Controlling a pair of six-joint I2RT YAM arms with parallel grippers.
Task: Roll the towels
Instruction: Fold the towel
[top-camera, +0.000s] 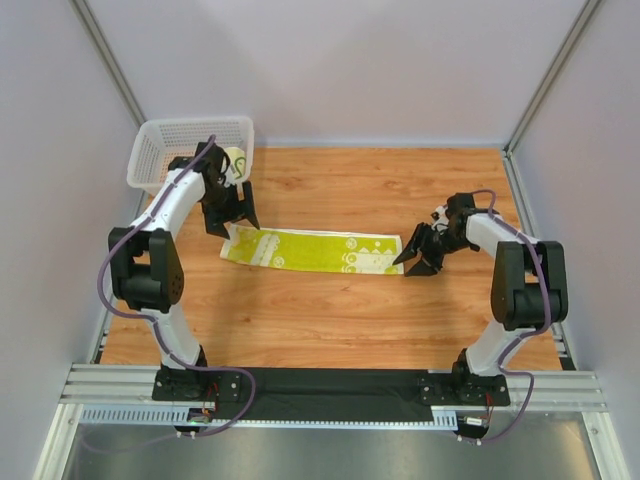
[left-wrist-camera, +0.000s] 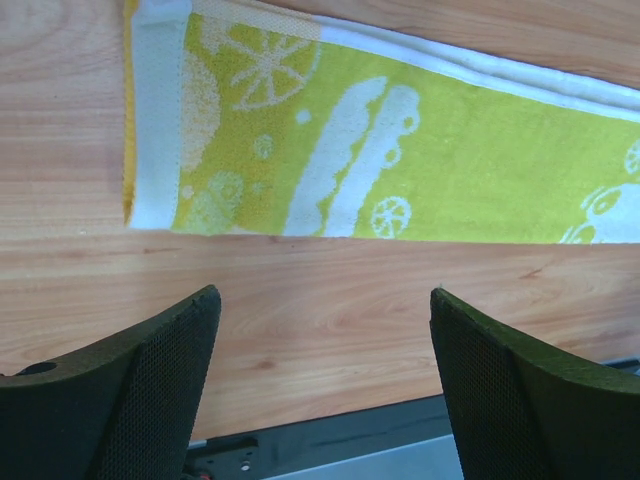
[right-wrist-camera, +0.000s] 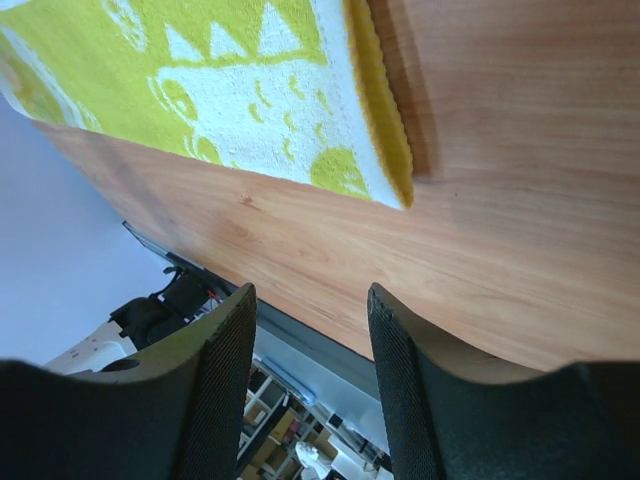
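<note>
A long, flat terry towel (top-camera: 312, 250) is laid on the grained wooden table (top-camera: 330, 320); the left gripper (top-camera: 235, 222) is spread wide, the right gripper (top-camera: 410, 265) narrowly, both empty.

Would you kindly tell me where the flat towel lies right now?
In the top view, the flat towel lies on the table, stretched between the left hand and the right hand, neither holding it.

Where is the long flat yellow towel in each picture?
Top external view: the flat towel lies stretched left to right across the middle of the wooden table.
Left wrist view: the flat towel runs along the top, with its short end at the upper left.
Right wrist view: the flat towel fills the top left corner, with its end edge showing.
Shared landmark: the wooden table under it.
</note>
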